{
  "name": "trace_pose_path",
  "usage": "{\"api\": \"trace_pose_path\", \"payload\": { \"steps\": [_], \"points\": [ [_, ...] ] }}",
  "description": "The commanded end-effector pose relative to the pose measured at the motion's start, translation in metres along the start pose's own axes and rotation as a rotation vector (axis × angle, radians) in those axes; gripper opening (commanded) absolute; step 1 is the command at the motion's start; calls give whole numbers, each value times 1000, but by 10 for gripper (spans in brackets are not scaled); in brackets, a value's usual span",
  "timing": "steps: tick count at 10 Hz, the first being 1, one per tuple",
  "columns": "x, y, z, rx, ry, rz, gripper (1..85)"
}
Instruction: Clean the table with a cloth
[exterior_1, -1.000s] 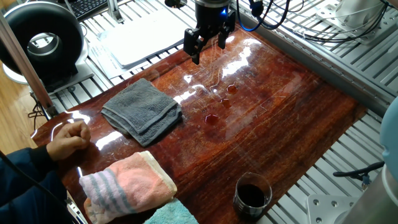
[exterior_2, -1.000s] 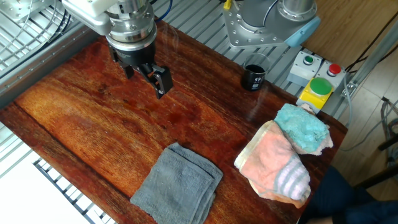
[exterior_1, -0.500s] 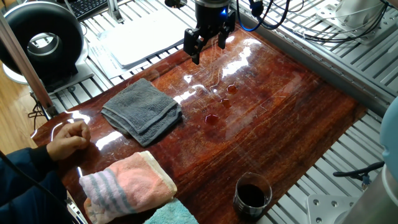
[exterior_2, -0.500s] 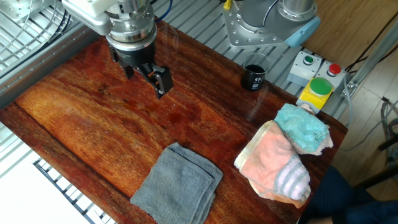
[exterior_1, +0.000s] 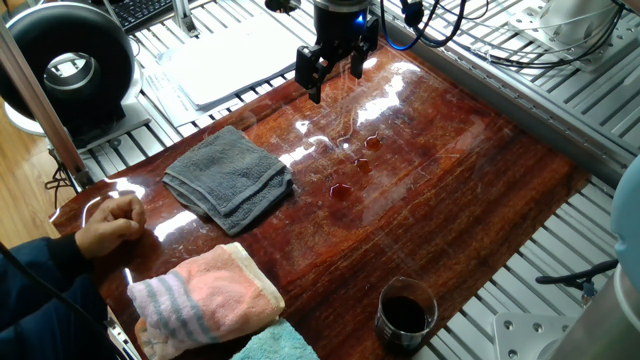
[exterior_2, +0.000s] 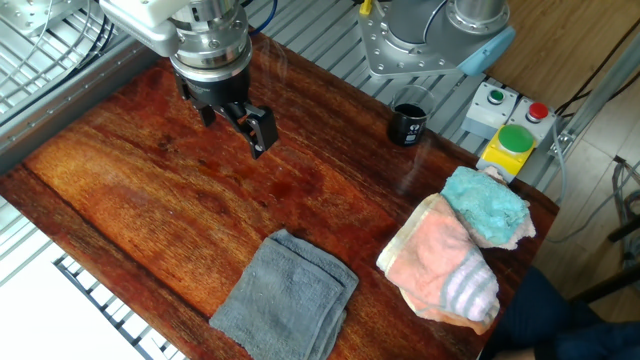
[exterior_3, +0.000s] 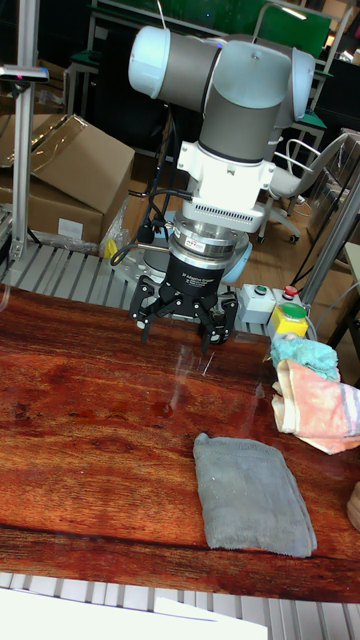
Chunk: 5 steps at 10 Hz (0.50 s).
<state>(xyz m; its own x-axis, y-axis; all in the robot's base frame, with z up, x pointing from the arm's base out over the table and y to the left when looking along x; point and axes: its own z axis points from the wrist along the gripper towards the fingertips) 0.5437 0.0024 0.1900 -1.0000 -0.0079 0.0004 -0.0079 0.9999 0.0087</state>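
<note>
While the gripper (exterior_1: 335, 72) hangs open and empty above the bench's (exterior_1: 470, 190) far edge in one fixed view, the cloth (exterior_1: 228, 178) lies folded well apart, near dark drops (exterior_1: 340, 190). The other fixed view shows the same gap. The tall view confirms the jaws are spread. The grasp seems not yet begun; next, it should travel over the cloth, descend and pinch.

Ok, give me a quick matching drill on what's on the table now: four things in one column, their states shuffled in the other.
1. cloth
2. pink towel
3. cup
4. hand

A. open, above the table, holding nothing
B. striped at one end
C. dark liquid inside
D. grey, folded, lying flat

Pairs: 1-D, 2-B, 3-C, 4-A
</note>
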Motion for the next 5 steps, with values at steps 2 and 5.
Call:
{"api": "trace_pose_path", "payload": {
  "steps": [2, 5],
  "points": [
    [30, -18, -2, 73, 121, -119, 10],
    [29, -17, -3, 69, 119, -115, 10]
  ]
}}
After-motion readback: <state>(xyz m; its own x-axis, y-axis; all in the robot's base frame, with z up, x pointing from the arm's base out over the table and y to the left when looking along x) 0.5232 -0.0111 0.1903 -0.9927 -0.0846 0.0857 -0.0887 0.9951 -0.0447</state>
